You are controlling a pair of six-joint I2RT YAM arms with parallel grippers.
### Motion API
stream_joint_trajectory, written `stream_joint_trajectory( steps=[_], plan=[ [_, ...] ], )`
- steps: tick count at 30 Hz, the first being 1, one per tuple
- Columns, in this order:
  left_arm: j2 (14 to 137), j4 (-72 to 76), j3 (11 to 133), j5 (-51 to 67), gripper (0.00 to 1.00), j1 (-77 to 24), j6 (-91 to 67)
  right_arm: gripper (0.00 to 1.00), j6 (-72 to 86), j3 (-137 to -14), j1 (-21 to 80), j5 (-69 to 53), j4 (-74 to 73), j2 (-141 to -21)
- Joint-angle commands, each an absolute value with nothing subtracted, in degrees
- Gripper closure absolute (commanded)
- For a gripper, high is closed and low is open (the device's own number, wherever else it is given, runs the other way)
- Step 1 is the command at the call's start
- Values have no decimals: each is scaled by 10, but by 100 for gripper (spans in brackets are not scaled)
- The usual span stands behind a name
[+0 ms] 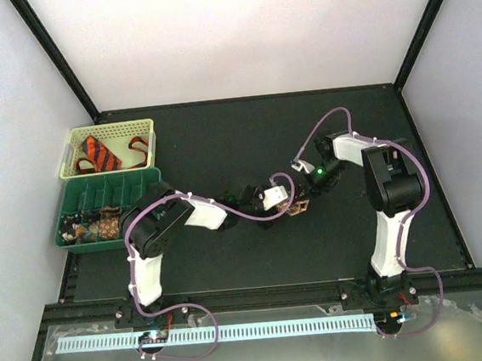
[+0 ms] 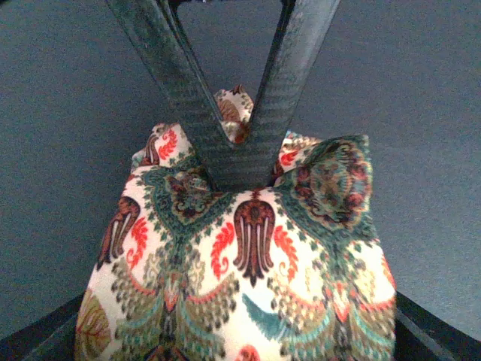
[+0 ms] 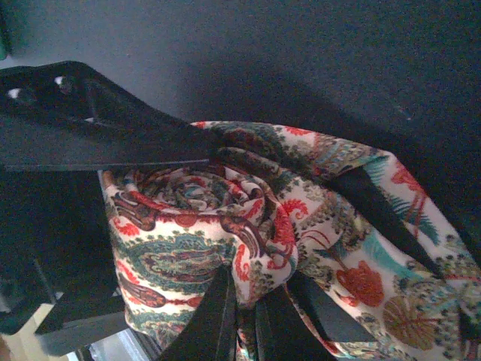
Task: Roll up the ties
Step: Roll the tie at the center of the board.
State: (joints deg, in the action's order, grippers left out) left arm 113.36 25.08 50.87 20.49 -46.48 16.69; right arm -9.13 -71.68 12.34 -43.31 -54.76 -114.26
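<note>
Item 1, middle of black bench [image 1: 220, 140]: cream, green and red paisley fabric necktie [image 2: 248, 256], partly coiled, held between both arms. Left end effector [image 2: 237, 169]: fingers spread wide, one on each side of the coil. Right end effector [image 3: 239, 289]: pinched shut on the coil's edge. Handling, as judged: roll with a loose core, uneven folds, edges not aligned. Item 2, farther left: green plastic compartment tray [image 1: 113, 177], rolled ties [image 1: 88, 229] inside. Item 3, farthest: cream mesh basket [image 1: 108, 127], orange black-striped tie [image 1: 102, 151].

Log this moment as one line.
paisley tie: partly coiled, mid-table | right gripper: shut on it | left gripper: touching it, grip unclear | orange tie: in basket
</note>
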Motion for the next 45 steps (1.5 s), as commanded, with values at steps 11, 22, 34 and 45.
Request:
stream_joint_trajectory(
  steps=[11, 22, 34, 45],
  plan=[
    [1166, 246, 553, 260, 42, -465, 130, 99, -72, -685, 121, -336, -484, -1146],
    [1106, 173, 467, 191, 58, -464, 193, 71, -74, -736, 137, -368, -515, -1160],
    [1133, 143, 504, 189, 57, -467, 185, 49, -108, -746, 148, -466, -583, -1105],
    [1134, 141, 509, 186, 50, -467, 177, 82, -101, -746, 161, -382, -563, -1156]
  ],
)
